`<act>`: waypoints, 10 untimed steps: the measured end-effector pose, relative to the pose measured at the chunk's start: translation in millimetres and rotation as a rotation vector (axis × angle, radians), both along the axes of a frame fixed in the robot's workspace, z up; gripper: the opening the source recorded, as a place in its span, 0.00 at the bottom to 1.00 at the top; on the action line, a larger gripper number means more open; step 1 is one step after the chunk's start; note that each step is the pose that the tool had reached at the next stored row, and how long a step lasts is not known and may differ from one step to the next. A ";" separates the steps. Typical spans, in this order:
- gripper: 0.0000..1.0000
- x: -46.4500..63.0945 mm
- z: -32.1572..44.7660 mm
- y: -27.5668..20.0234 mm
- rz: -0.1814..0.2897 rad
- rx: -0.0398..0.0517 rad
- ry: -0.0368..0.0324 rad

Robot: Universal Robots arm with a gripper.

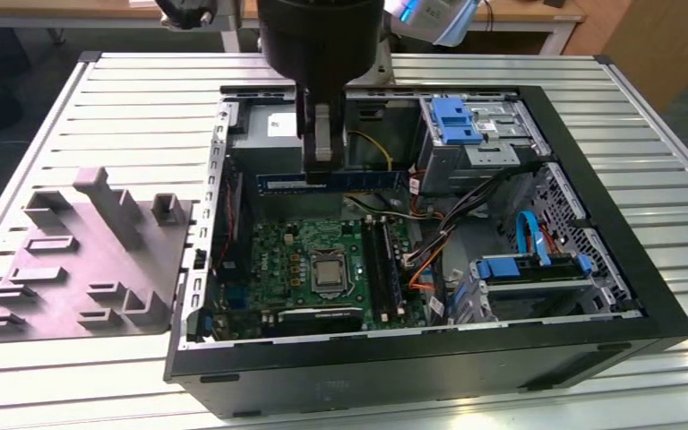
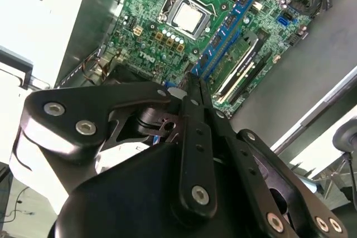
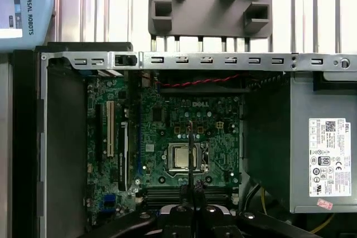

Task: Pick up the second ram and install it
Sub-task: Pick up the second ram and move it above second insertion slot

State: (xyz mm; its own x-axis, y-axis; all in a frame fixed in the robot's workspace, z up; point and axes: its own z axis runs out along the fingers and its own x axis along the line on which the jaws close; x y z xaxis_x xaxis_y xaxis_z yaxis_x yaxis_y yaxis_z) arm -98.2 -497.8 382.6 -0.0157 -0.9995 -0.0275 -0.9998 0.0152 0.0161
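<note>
Gripper [image 1: 318, 163] is closed on the second ram [image 1: 368, 180], with the fingers clamped near the stick's middle.

- Exterior view: the ram hangs level, its long axis running across from the view's left to its right. It sits inside the open computer case [image 1: 666, 309], lifted clear of the board. In this view it lies between the grey power supply [image 1: 266, 134] and the green motherboard [image 1: 279, 260].
- First wrist view: the ram [image 3: 191, 149] shows edge-on as a thin dark line over the CPU [image 3: 181, 157], with the gripper [image 3: 192, 192] below it.
- Second wrist view: the blue stick [image 2: 230, 19] runs out from the fingertips [image 2: 196, 90] and lies roughly crosswise to the black memory slots [image 2: 248, 73]. It is not seated in any of them. One slot appears to carry a green module [image 2: 237, 59].
- A grey plastic fixture [image 1: 81, 269] lies on the slatted table [image 1: 141, 98], just beside the case on the exterior view's left.
</note>
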 end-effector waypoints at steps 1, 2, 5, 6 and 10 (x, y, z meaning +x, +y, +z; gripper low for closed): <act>0.12 0.0 -1.8 0.0 0.000 0.0001 -0.0001; 0.12 0.0 -3.8 0.0 0.000 0.0002 -0.0001; 0.12 0.0 -9.2 0.0 0.000 0.0001 0.0000; 0.12 0.0 -11.0 0.0 0.000 0.0000 0.0000; 0.12 0.0 -18.3 0.0 0.000 0.0001 -0.0001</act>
